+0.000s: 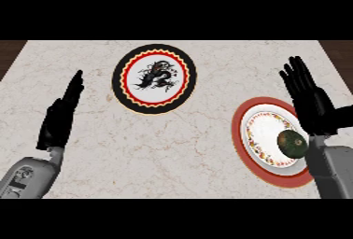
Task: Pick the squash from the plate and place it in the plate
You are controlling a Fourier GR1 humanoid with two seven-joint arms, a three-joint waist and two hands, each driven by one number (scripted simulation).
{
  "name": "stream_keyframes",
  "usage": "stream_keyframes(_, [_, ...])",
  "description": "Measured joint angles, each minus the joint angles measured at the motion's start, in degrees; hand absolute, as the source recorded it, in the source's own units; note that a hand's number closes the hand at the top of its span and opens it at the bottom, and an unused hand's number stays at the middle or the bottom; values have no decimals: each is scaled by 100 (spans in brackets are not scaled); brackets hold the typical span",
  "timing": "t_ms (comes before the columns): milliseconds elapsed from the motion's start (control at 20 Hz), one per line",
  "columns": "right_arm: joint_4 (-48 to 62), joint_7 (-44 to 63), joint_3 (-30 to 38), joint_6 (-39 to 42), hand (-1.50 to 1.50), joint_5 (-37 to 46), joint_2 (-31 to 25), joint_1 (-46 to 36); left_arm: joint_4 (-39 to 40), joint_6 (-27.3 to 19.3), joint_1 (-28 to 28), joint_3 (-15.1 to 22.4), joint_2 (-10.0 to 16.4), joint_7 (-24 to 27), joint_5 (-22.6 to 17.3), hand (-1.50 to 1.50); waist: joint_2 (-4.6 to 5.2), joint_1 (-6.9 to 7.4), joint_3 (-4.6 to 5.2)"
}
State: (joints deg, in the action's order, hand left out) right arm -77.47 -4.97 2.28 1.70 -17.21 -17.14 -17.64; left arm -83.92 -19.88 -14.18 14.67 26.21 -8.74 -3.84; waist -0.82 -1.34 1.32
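The squash (292,144) lies on the red-rimmed plate (241,135) at the right side of the marble counter (172,149), on the right half of the plate's pale, flower-bordered centre rather than in its middle. It is dark green and oval, a little taller than wide in the head view, so its long axis runs roughly away from the robot, with only a slight lean. A small paler spot shows on its upper face; which end is the stem I cannot tell. Its right edge meets the wrist of the right hand (314,105) in the view, and whether the two actually touch cannot be told. That hand is held flat and wide, fingers straight and spread, pointing away from the robot; it overlaps the plate's upper right rim and holds nothing. The right forearm (334,172) covers the plate's lower right rim. Well apart, up and to the left near the counter's far edge, sits a black-rimmed plate (118,79) with a red and yellow ring and a dark dragon figure on white. The left hand (59,121) rests at the left side, seen edge-on, fingers straight together and pointing up, holding nothing.
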Motion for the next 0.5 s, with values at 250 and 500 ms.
stream_keyframes(250, [-537,-224,-866,786,150,275,49,-116,-241,298,-160,-180,17,269,-249,0,31,158,-89])
stream_keyframes(500, [-828,-332,-1697,782,150,2104,-899,-273,-412,496,-263,-256,-21,380,-481,0,-37,132,-52])
